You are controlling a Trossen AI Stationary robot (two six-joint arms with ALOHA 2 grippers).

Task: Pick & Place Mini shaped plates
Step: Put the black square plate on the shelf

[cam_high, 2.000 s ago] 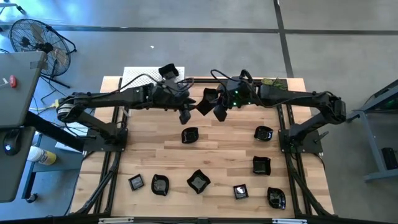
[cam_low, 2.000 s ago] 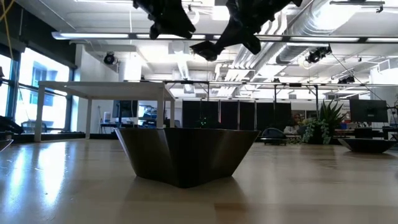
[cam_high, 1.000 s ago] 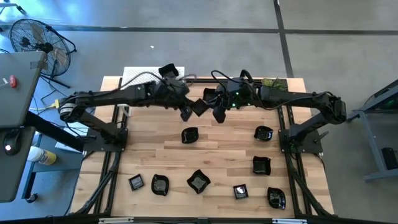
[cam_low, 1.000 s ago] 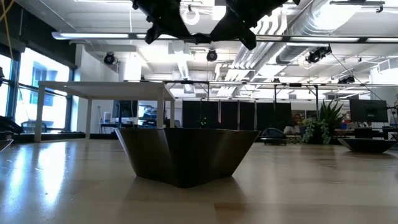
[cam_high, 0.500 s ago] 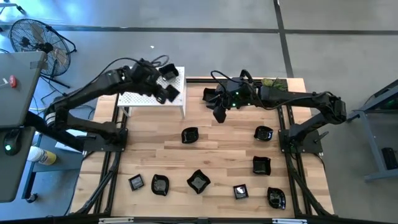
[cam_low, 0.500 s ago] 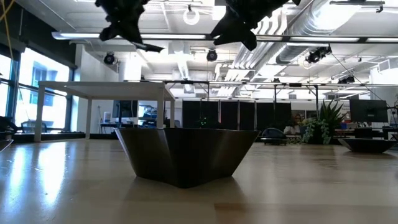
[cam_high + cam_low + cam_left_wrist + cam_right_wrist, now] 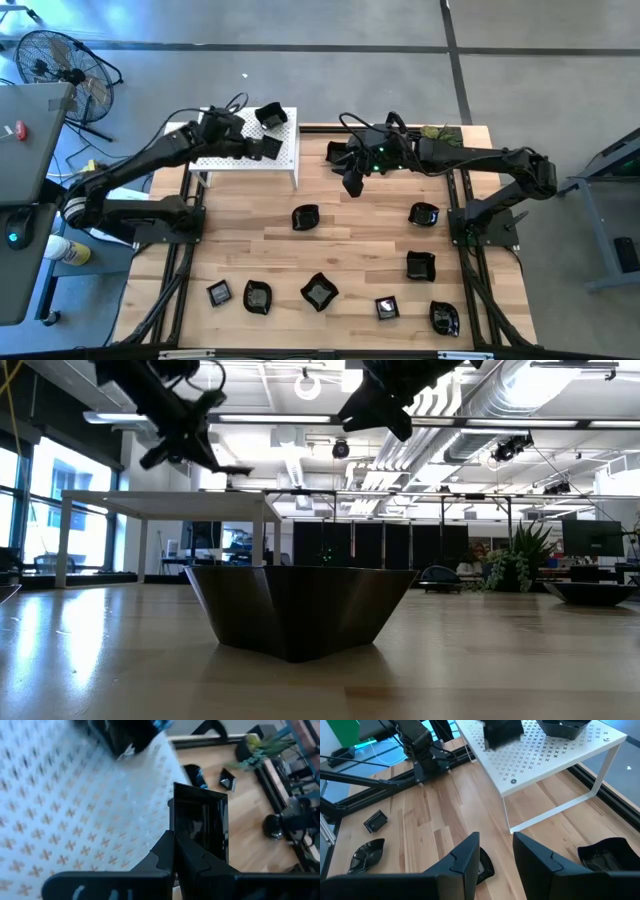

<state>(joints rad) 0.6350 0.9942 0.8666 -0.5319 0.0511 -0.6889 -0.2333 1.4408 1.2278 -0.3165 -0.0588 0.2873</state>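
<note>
Glossy black, square and small, the mini plate (image 7: 200, 822) sits pinched by one rim in my left gripper (image 7: 258, 148), which is clamped hard shut on it above the white perforated metal stand (image 7: 283, 158). Held by an edge like this, it could pivot or slip out if I tilt, and it could clip the other black dish (image 7: 271, 116) parked at the stand's far corner. My right gripper (image 7: 496, 851) hangs empty with its fingers apart over the wooden table's (image 7: 360, 235) back edge. I count roughly eight black plates on the table, though one near that gripper is half hidden, plus one on the stand and one in my grip.
</note>
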